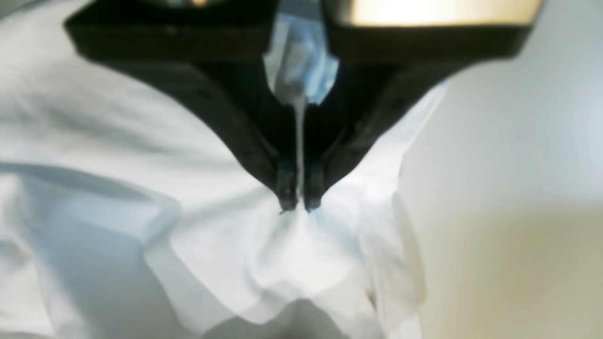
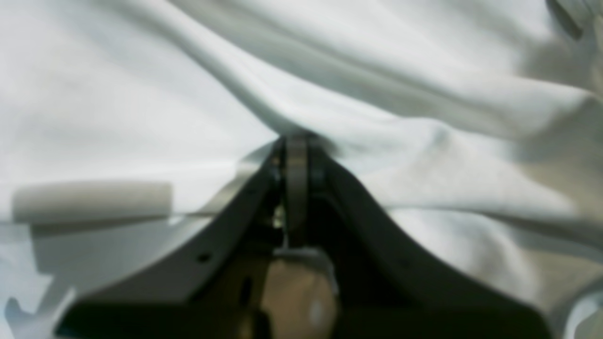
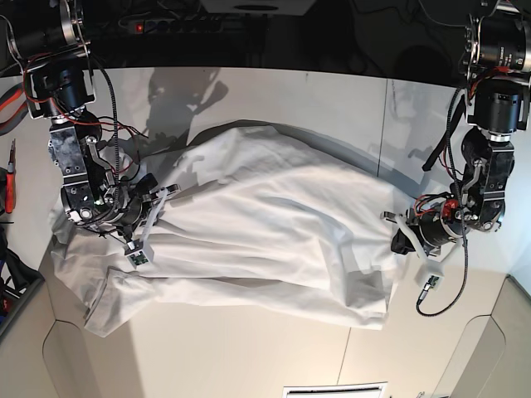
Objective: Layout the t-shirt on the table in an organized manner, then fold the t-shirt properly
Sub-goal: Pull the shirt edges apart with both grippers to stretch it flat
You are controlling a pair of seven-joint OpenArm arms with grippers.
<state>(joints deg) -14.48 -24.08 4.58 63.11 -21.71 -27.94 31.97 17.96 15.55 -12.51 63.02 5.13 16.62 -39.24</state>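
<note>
Both grippers are seen clamped shut on cloth: in the left wrist view the left gripper [image 1: 298, 203] has a thin pinch of the t-shirt [image 1: 141, 155] drawn up between its closed tips at mid-frame, and in the right wrist view the right gripper [image 2: 297, 146] is closed on a ridge of the same white fabric, from which long folds run toward the upper left of the frame. Farther off, in the base view, the shirt is spread in a wrinkled heap across the middle of the table [image 3: 332, 99], one corner trailing to the lower left. The garment is judged to be light, soft and limp, so that it will sag and bunch wherever it is not held. It is best taken at seams, hems or corners, with only a small fold pinched. Tension between the two grips is probably needed to flatten it.
</note>
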